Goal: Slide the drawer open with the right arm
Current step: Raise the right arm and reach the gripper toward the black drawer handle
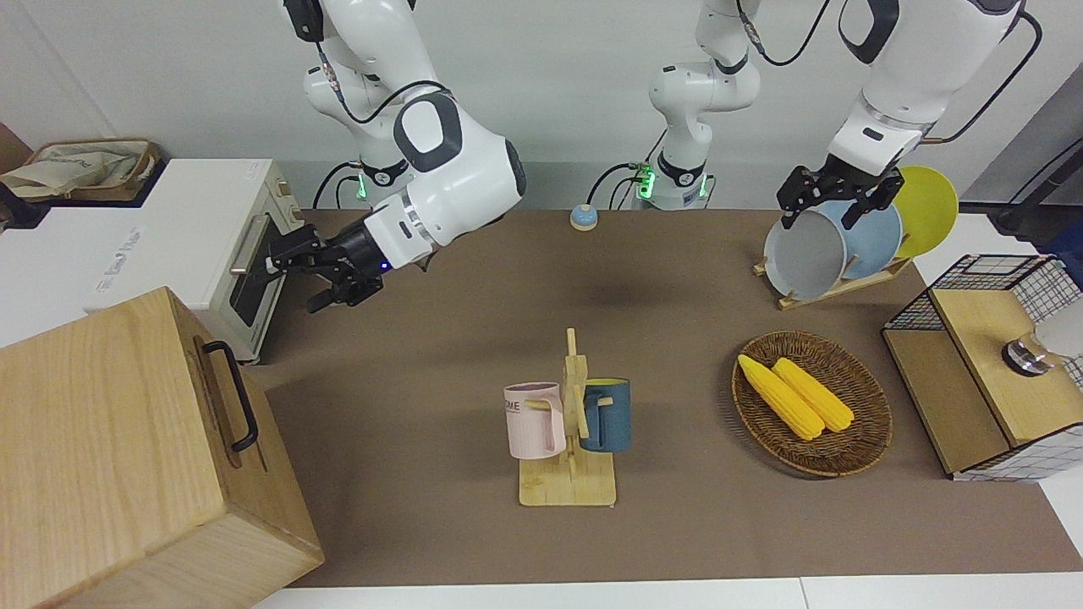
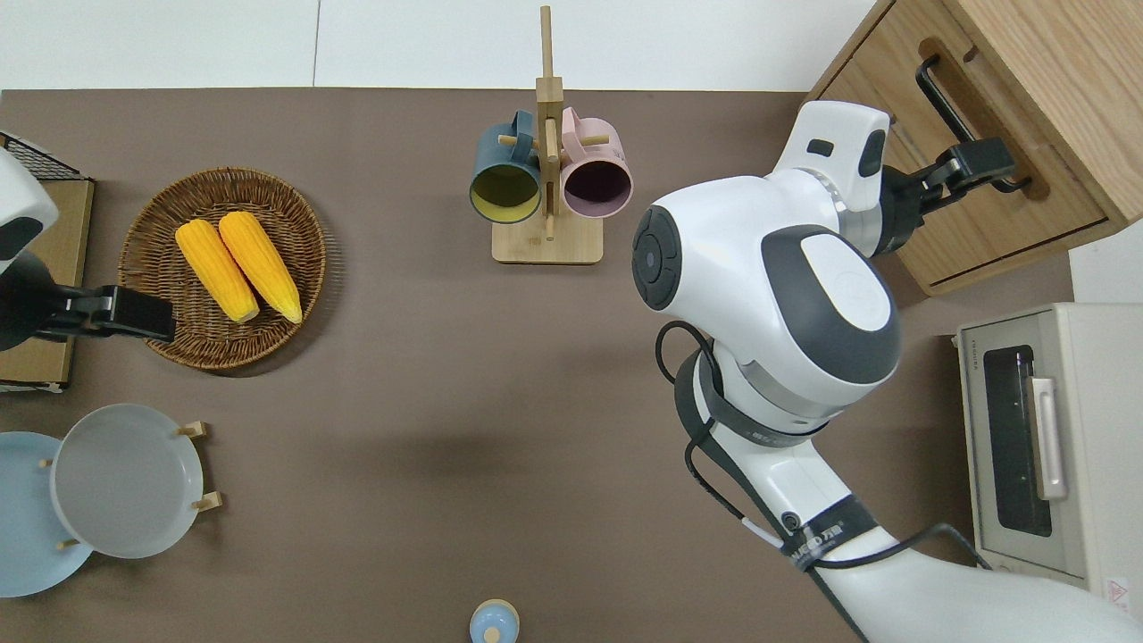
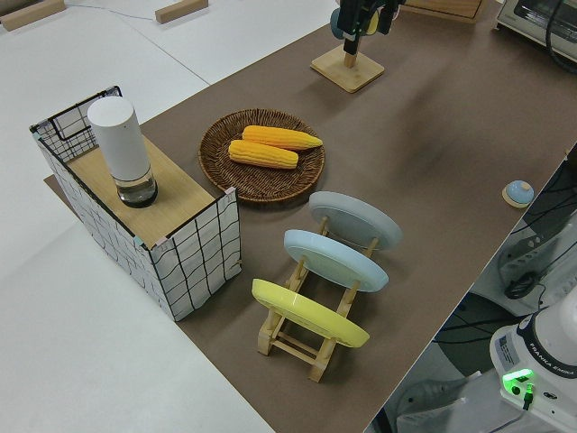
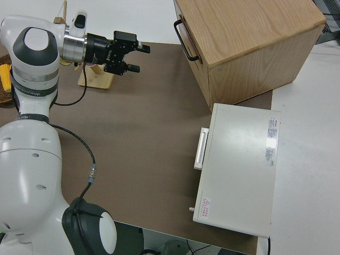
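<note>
Drawer point(image 2: 964, 170): wide, shallow, light-grained wood front with a black metal bar handle point(image 2: 960, 121), set in a large pale wooden cabinet point(image 1: 127, 457) at the right arm's end of the counter point(image 2: 429, 375), at the edge farthest from the robots. The front sits flush with the cabinet face; the drawer is closed.

Right claw point(image 4: 139, 58): black, two fingers, blue light at the wrist. The white arm reaches out level with the claw turned toward the cabinet face. Fingers are spread apart, nothing between them. In the right side view there is a clear gap of bare counter between the fingertips and the handle; no contact. From overhead the claw overlaps the drawer front near the handle's nearer end.

White toaster oven point(image 2: 1045, 446): boxy, dark glass door, silver handle, beside the cabinet and nearer to the robots.

Mid-counter: wooden mug stand point(image 2: 546, 179) with a dark blue mug point(image 2: 505, 170) and a pink mug point(image 2: 596, 170) hung on its pegs. Toward the left arm's end: round woven wicker basket point(image 2: 152, 259) with two yellow corn cobs point(image 2: 237, 263); a wooden rack point(image 3: 306, 338) with grey, blue and yellow plates standing on edge; a wood-and-wire-mesh box point(image 3: 180, 244) with a white cylinder on top. Counter cover is matte brown.

Left arm: parked; left claw point(image 1: 838, 199) fingers apart, empty.
</note>
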`<state>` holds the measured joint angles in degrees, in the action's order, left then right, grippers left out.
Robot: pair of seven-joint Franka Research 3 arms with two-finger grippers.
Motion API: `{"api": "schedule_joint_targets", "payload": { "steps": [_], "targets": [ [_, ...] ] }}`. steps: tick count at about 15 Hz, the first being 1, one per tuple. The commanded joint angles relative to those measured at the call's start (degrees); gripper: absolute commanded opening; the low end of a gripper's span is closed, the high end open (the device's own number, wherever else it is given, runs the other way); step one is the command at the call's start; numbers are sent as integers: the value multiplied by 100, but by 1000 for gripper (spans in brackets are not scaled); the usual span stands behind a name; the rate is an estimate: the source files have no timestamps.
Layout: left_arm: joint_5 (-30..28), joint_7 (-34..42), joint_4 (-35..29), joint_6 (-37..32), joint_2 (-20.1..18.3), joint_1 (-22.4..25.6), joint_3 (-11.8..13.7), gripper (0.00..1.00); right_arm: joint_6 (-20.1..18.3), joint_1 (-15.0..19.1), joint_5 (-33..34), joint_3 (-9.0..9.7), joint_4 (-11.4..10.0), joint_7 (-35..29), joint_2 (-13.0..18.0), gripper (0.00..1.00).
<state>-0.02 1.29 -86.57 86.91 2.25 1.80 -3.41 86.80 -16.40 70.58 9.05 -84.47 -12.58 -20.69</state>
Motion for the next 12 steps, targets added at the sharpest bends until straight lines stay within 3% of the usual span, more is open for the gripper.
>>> {"api": "schedule_joint_targets", "payload": {
  "steps": [1,4,9,12],
  "targets": [
    [98,56,149,-113,65,22,-37,993,249,40,718,-8,0,-298,-312,979],
    [98,56,140,-113,65,22,-37,993,565,128,1272,-17,-44,-473,-549,979],
    [98,56,149,-113,74,22,-37,993,777,382,2317,-87,-44,-1395,-1208,975],
    [98,56,149,-113,65,22,-37,993,786,549,2758,-87,-35,-1581,-1429,975]
  ]
}}
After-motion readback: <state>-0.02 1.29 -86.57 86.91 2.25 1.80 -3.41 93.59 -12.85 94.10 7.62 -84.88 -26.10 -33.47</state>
